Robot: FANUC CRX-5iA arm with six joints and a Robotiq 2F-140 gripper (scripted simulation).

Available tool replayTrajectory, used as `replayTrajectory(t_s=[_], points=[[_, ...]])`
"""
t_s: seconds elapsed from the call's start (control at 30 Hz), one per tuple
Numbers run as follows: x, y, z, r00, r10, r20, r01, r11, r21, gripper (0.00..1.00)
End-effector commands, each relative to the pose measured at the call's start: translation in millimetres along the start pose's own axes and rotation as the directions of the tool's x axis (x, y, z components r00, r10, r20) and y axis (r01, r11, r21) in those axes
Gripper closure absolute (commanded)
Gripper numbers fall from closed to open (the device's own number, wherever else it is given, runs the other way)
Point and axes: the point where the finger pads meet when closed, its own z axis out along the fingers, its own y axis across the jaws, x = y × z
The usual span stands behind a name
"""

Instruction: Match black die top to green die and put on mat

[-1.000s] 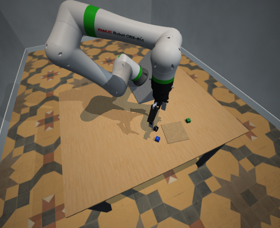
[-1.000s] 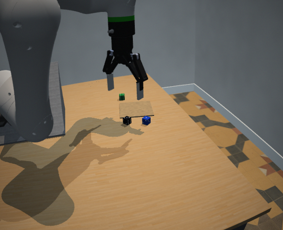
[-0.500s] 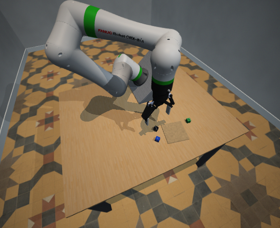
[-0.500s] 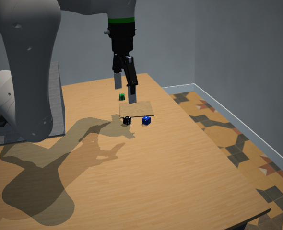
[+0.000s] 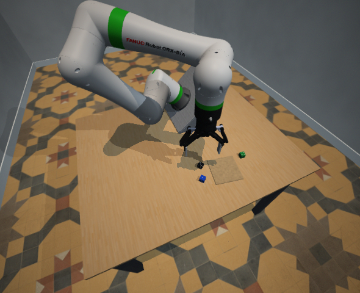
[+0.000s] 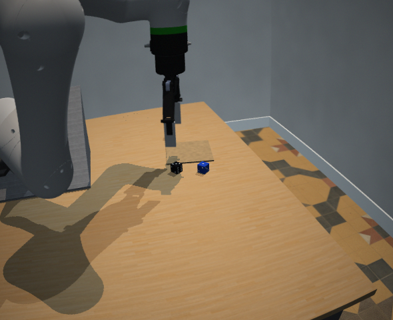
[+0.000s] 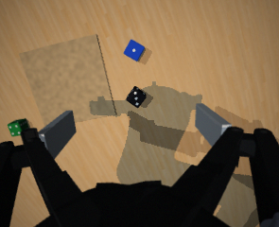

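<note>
The black die (image 5: 200,165) sits flat on the table just off the near-left corner of the tan mat (image 5: 224,170). It also shows in the exterior view (image 6: 176,167) and in the wrist view (image 7: 136,96), where its top shows three pips. The green die (image 5: 241,154) lies on the table beyond the mat's far side; in the wrist view (image 7: 17,127) it is at the left edge. My gripper (image 5: 202,150) hangs open and empty above the table, behind the black die and the mat (image 7: 65,82). In the exterior view the gripper (image 6: 169,129) hides the green die.
A blue die (image 5: 202,178) lies on the table near the black die, beside the mat's near edge, showing one pip in the wrist view (image 7: 134,50). A grey block (image 6: 74,137) holds the arm's base at the back of the table.
</note>
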Motion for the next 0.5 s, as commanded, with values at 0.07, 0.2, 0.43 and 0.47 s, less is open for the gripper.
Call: replayTrajectory(t_s=[0.07,0.2,0.43,0.47], points=[[0.1,-0.2,2.1,0.975,0.220,-0.009,-0.220,0.975,-0.003,0.00],[0.1,-0.2,3.3,0.945,0.328,-0.009,-0.328,0.945,-0.002,0.00],[0.1,-0.2,5.7,0.851,0.526,-0.009,-0.526,0.851,0.000,0.00],[0.1,-0.2,6.1,0.833,0.554,-0.009,-0.554,0.833,0.001,0.00]])
